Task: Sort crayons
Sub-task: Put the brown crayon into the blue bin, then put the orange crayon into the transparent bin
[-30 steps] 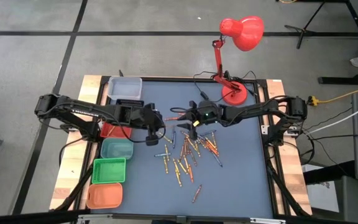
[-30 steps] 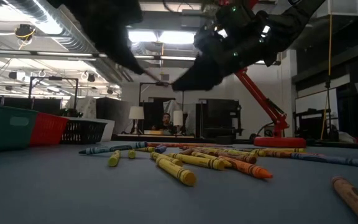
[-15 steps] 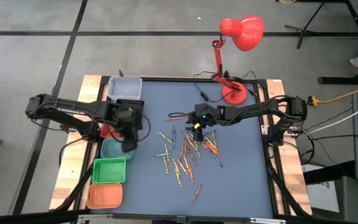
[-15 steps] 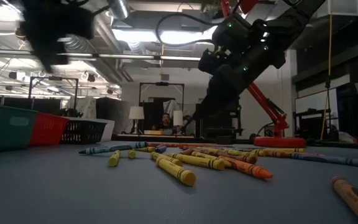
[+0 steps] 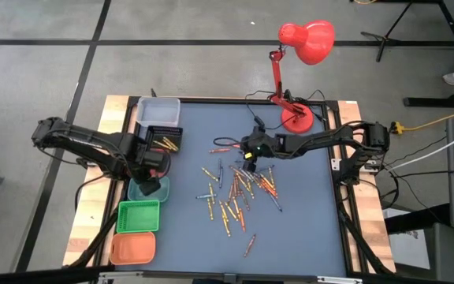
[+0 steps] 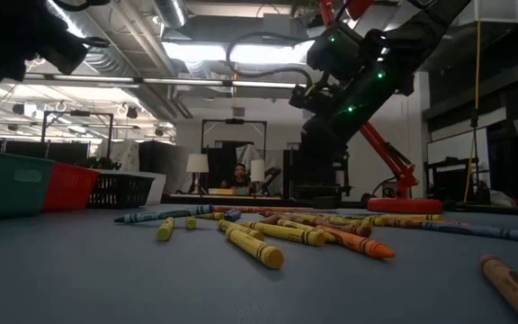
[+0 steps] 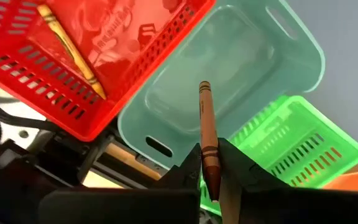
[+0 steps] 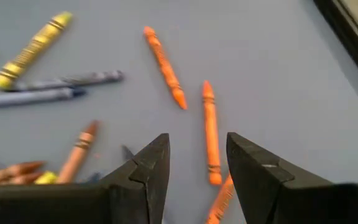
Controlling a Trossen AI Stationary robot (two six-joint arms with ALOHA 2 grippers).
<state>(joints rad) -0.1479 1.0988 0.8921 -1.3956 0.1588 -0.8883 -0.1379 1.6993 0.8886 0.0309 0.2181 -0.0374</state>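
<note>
Left gripper (image 7: 209, 167) pinched brown crayon (image 7: 207, 140) over teal bin (image 7: 229, 81), table's left. Right gripper (image 8: 197, 163) spread above crayons (image 5: 235, 193) mid-table. Judged light, stiff, brittle, prone to roll; best gripped mid-length.

A red desk lamp (image 5: 302, 47) stands at the upper right of the dark blue table (image 5: 306, 221), its round base near the far edge. Along the table's left side sits a column of small bins: a grey bin (image 5: 158, 110) at top, then a black bin (image 5: 164, 136), a red bin (image 7: 135, 68), a teal bin (image 5: 150, 191), a green bin (image 5: 138, 217) and an orange bin (image 5: 132, 249) at the bottom. A yellow cable (image 5: 432, 122) trails over the floor at right.
</note>
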